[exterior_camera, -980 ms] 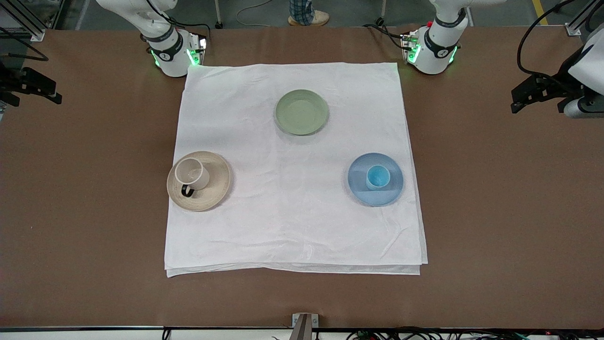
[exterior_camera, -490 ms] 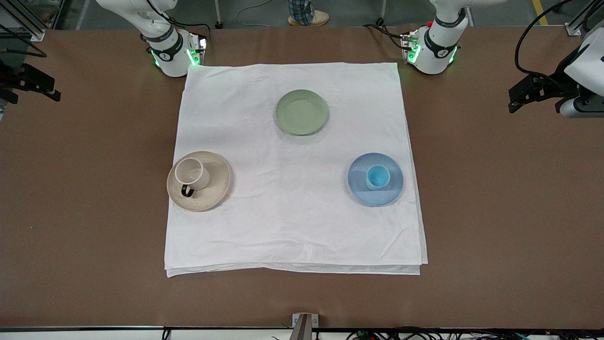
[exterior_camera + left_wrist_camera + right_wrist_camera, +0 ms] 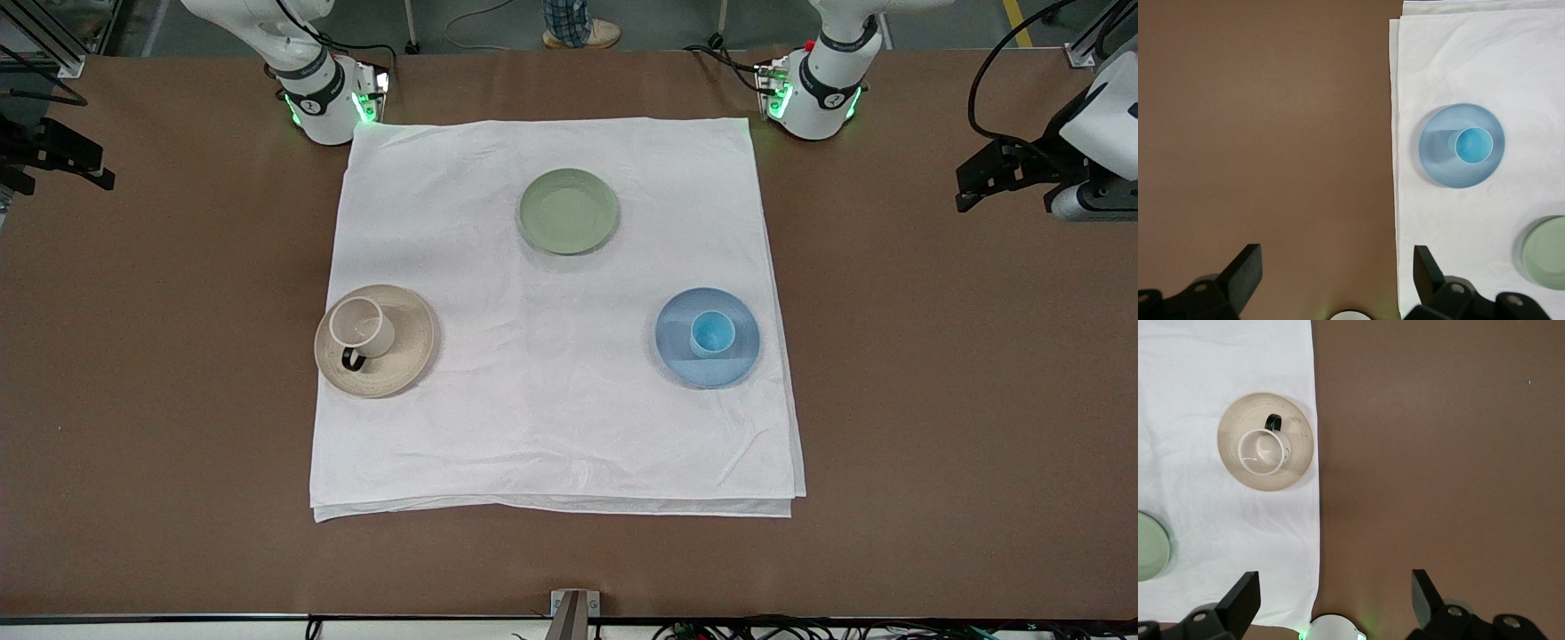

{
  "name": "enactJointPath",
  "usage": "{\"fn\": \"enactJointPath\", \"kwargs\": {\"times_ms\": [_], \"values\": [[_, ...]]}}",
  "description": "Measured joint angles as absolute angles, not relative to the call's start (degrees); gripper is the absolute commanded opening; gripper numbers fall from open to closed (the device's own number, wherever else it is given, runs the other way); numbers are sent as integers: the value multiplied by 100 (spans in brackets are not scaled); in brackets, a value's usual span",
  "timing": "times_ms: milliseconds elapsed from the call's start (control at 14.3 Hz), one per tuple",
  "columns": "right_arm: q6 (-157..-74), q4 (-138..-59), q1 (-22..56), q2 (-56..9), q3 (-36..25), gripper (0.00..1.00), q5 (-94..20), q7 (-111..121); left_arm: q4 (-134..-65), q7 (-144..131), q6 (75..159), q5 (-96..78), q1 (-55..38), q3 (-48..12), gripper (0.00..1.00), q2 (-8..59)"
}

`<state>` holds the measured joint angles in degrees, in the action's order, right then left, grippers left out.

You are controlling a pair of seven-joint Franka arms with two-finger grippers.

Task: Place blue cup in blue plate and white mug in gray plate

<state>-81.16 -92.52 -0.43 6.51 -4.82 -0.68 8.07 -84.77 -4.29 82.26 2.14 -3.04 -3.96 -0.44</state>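
The blue cup [image 3: 712, 333] stands upright in the blue plate [image 3: 677, 354] on the white cloth, toward the left arm's end; both show in the left wrist view, cup [image 3: 1473, 145] in plate [image 3: 1439, 157]. The white mug [image 3: 361, 328] stands in the gray plate [image 3: 407, 356], its black handle toward the front camera; both show in the right wrist view, mug [image 3: 1263, 452] in plate [image 3: 1235, 425]. My left gripper [image 3: 982, 182] is open and empty, high over bare table off the cloth. My right gripper [image 3: 67, 160] is open and empty over bare table at the right arm's end.
A pale green plate [image 3: 568, 211] lies empty on the cloth, farther from the front camera than the other plates. The white cloth [image 3: 551, 427] covers the table's middle. Bare brown table [image 3: 960, 400] lies at both ends. The arm bases [image 3: 324, 98] stand at the cloth's farthest corners.
Both grippers have barely moved. The cups and plates have not moved.
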Motion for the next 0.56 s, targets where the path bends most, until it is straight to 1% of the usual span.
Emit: {"fn": "enactJointPath", "kwargs": {"times_ms": [560], "values": [[-8143,-9252,-42,656,-476,100,-106,811,-8477,-429,8226,214,-304,-402,100,-44]]}}
